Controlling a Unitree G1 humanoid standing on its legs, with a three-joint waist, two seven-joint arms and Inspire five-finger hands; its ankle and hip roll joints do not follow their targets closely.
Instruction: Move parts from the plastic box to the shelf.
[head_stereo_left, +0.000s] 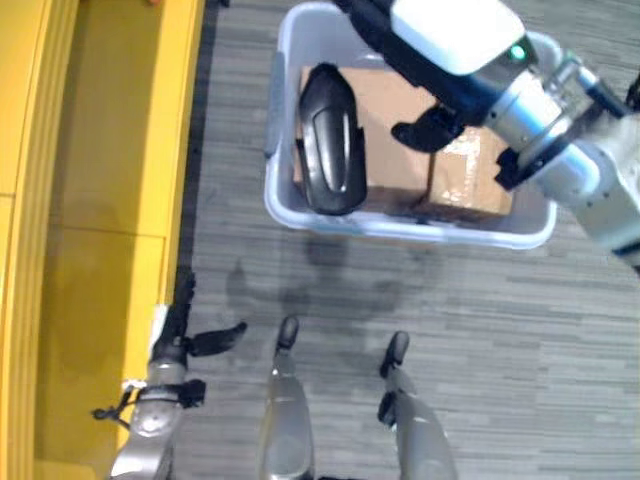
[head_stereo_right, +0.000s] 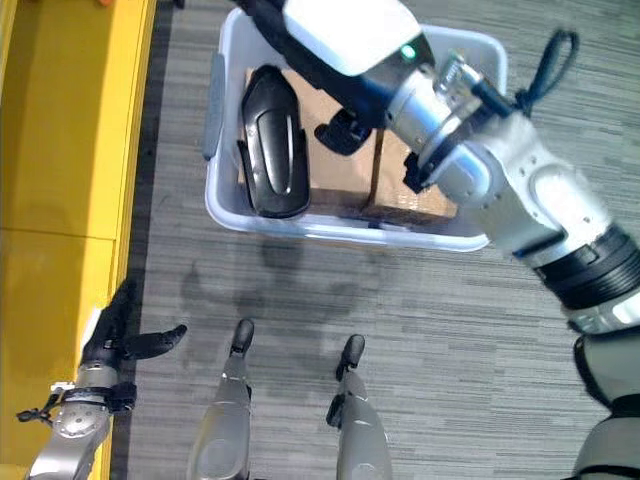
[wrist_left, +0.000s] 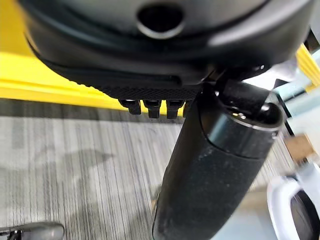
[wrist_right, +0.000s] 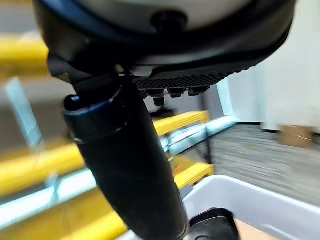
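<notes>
Black part (head_stereo_left: 328, 140) lies in the plastic box (head_stereo_left: 400, 228) on cardboard; yellow shelf (head_stereo_left: 90, 200) bare. Right robot hand (head_stereo_left: 425, 125) above box, grip unclear. Left robot hand (head_stereo_left: 180, 335) relaxed, empty. Transfer seemingly not begun.

Both eye views look steeply down from the head, sharing the plastic box (head_stereo_left: 405, 225), grey floor (head_stereo_left: 480, 330) and yellow shelf (head_stereo_left: 90, 200). Each wrist view sits very close behind its own robot hand, looking along it toward shelf and floor.
</notes>
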